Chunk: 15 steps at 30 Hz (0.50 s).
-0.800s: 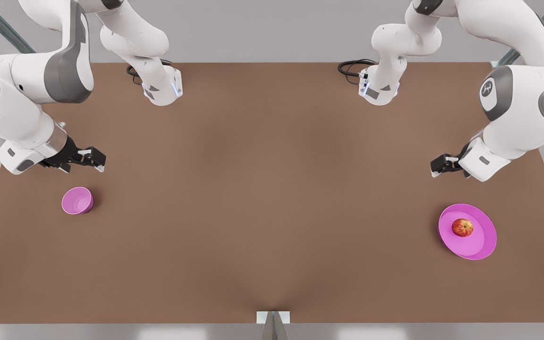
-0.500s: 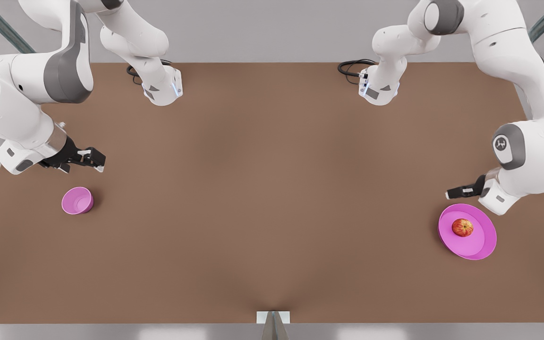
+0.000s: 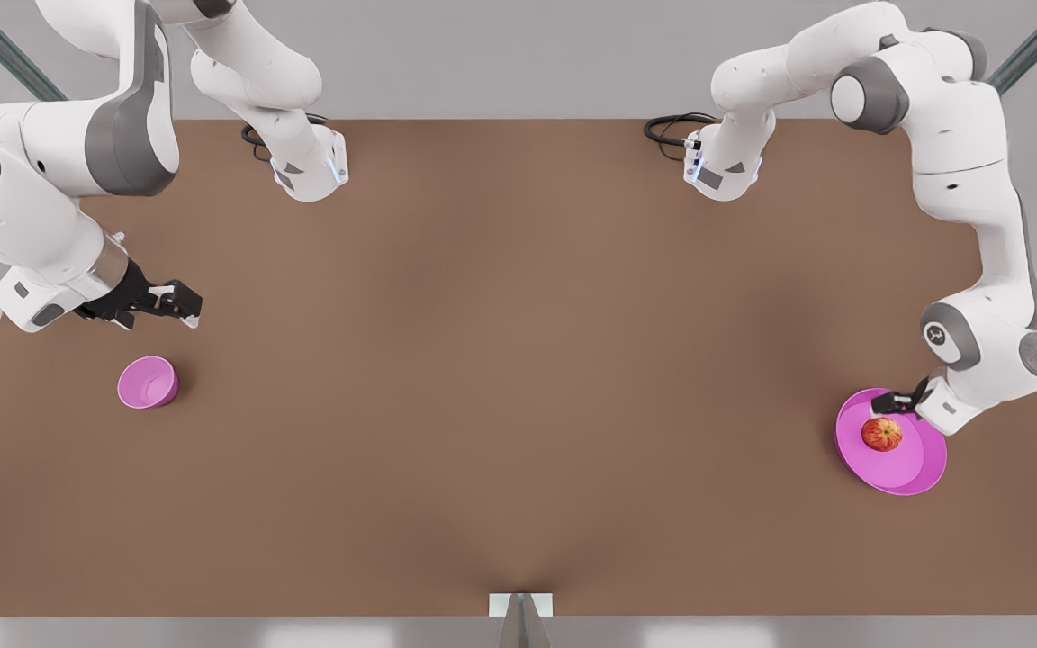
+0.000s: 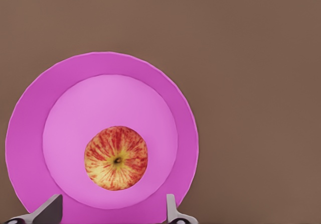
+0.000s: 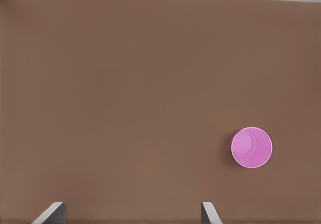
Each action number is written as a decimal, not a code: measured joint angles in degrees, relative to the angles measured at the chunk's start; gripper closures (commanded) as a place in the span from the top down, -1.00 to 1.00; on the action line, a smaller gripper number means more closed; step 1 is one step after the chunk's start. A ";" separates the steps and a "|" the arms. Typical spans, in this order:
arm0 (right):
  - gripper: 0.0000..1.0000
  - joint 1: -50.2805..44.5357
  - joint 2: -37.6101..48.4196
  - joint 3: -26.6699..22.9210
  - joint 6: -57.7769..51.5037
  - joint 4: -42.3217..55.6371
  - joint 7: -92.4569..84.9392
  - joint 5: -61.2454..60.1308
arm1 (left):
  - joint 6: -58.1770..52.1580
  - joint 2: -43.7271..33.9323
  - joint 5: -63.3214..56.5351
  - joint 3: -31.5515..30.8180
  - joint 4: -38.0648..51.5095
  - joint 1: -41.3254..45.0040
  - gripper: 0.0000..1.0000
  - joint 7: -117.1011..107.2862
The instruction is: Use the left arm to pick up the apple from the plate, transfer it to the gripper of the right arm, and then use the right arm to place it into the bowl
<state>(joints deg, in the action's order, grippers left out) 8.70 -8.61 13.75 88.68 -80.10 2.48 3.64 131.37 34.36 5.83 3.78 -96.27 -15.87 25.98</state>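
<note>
The red-and-yellow apple [image 3: 881, 434] lies on the wide pink plate [image 3: 913, 461] near the front view's right edge. My left gripper [image 3: 895, 402] hangs low over the plate's far rim, just behind the apple. In the left wrist view the apple [image 4: 116, 157] sits on the plate [image 4: 100, 101], a little ahead of the open left gripper [image 4: 111, 214]. The small pink bowl [image 3: 148, 382] stands at the front view's left. My right gripper [image 3: 178, 304] waits above and behind it, open. From the right wrist, the bowl [image 5: 251, 147] lies off to one side of the right gripper [image 5: 130, 213].
Both arm bases [image 3: 310, 171] [image 3: 724, 171] with black cables stand at the brown table's far edge. A small grey bracket [image 3: 521, 605] sits at the middle of the front edge. Bare tabletop [image 3: 518, 378] stretches between bowl and plate.
The left arm has swung down and toward the table's front, bringing its gripper from behind the plate to just over the plate's far rim. The right arm, bowl and apple have not moved.
</note>
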 measured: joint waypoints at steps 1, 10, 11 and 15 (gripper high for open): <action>1.00 -0.01 -0.01 0.00 0.00 0.00 -0.05 0.00 | 1.14 0.79 0.04 0.00 0.05 -0.02 1.00 1.08; 1.00 0.12 -0.06 -0.08 -0.04 -0.04 -0.50 0.00 | 8.94 5.50 0.20 0.00 0.74 0.26 1.00 8.57; 1.00 0.13 -0.06 -0.08 -0.04 -0.03 -0.54 0.00 | 9.50 5.83 0.20 0.00 0.85 0.24 1.00 9.19; 1.00 0.33 -0.06 -0.08 -0.06 -0.06 -0.72 0.00 | 11.46 7.95 0.21 -0.05 0.89 0.15 1.00 11.35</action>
<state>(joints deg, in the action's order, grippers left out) 9.03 -8.68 13.67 88.63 -80.16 1.76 3.64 142.83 42.31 6.04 3.72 -95.38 -15.72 37.33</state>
